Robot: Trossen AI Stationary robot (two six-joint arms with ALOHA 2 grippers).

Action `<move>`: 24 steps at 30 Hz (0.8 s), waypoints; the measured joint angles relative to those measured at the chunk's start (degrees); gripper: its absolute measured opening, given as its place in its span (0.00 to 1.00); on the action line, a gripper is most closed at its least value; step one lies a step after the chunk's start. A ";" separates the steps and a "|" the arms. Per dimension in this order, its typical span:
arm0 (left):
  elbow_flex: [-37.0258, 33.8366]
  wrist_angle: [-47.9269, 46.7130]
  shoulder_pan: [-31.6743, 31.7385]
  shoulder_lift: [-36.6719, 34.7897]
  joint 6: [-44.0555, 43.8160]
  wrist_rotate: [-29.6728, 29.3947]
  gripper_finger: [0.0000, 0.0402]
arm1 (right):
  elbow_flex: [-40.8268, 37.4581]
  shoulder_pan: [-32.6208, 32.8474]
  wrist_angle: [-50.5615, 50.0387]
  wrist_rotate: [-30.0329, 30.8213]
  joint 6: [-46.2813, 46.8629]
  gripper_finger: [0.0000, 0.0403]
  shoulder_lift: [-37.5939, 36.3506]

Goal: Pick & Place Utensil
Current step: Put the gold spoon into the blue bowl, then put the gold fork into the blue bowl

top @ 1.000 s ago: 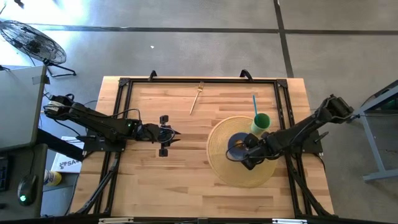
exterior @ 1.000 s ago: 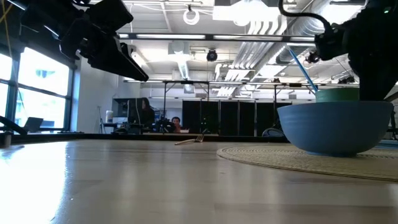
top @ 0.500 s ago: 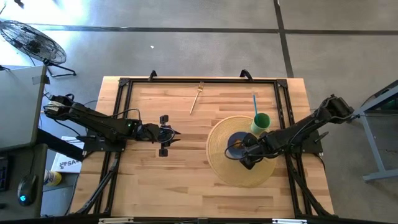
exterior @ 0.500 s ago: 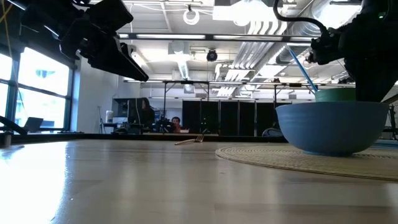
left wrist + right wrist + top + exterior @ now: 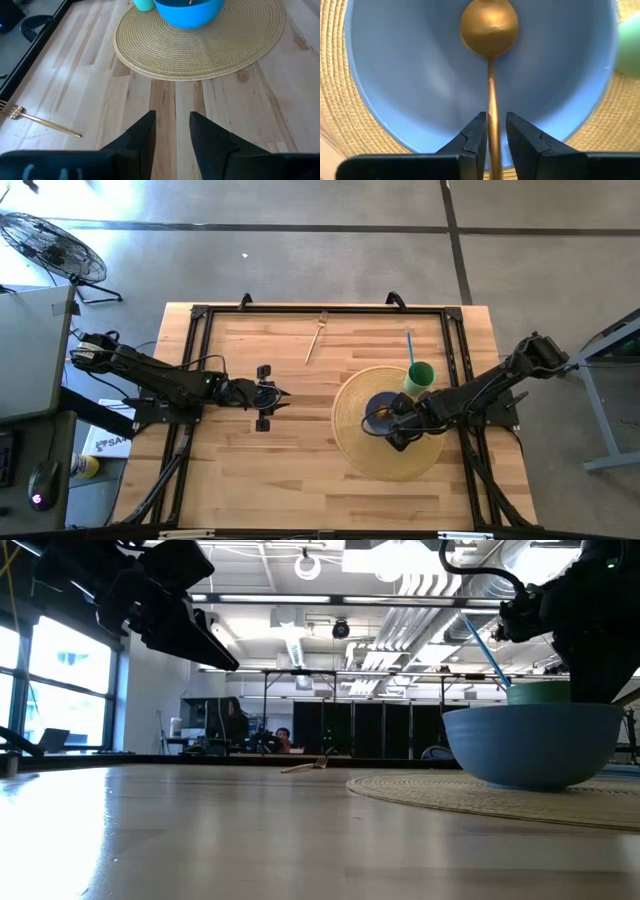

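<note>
A gold spoon (image 5: 490,60) is between the fingers of my right gripper (image 5: 494,131), which is over the near right rim of a blue bowl (image 5: 383,408). The bowl stands on a round woven placemat (image 5: 350,445). The spoon's round end (image 5: 489,22) is down inside the bowl. A gold fork (image 5: 316,338) lies flat on the table near the far edge; it also shows in the left wrist view (image 5: 40,120). My left gripper (image 5: 172,120) is open and empty above the table's left middle (image 5: 283,393). My right gripper is open a little, with the spoon's handle (image 5: 493,112) between its two fingers, back from the round end. The fingers lie along the handle and slant down into the bowl from the table's right. The spoon's round end is down inside the blue bowl; whether it rests there I cannot tell.
A green cup (image 5: 419,377) with a blue straw (image 5: 409,345) stands on the placemat's far right edge, close behind the bowl. A black frame (image 5: 320,310) runs round the table. Bare wood lies between the left gripper and the placemat.
My right gripper has gone a little toward the table's left over the bowl, with the spoon still between its fingers.
</note>
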 joint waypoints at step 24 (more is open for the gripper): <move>0.02 2.20 5.51 2.59 -5.20 -0.87 0.29 | 21.94 5.81 -2.09 26.83 -17.72 0.17 -0.09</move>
